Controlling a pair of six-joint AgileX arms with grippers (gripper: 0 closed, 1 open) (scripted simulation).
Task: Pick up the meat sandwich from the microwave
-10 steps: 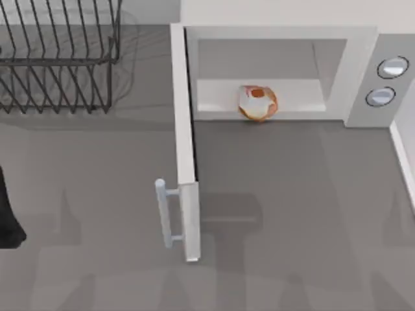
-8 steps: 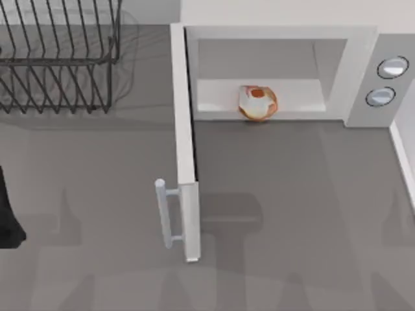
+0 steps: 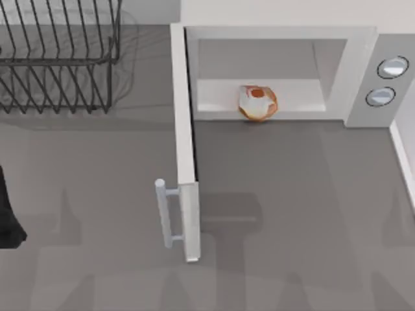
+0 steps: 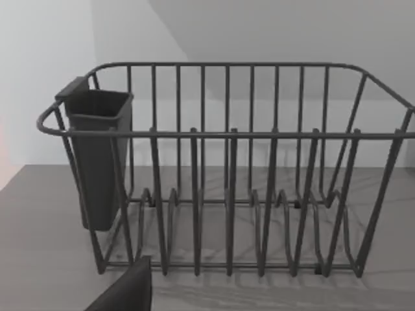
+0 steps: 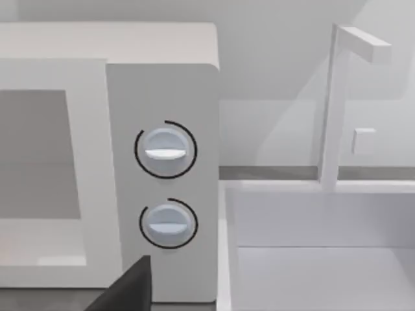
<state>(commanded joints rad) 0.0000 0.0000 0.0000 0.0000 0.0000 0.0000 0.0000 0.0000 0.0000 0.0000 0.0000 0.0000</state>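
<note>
The left arm point(image 3: 8, 214) sits at the far left edge of the top view as a dark shape. A dark part of each arm's own gripper juts into the lower edge of its wrist view

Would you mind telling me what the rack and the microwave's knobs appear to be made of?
The rack looks like dark, matte-coated metal wire: thin bent rods with open gaps. The microwave knobs look like brushed silver metal or metal-look plastic, judging by their pale sheen.
</note>
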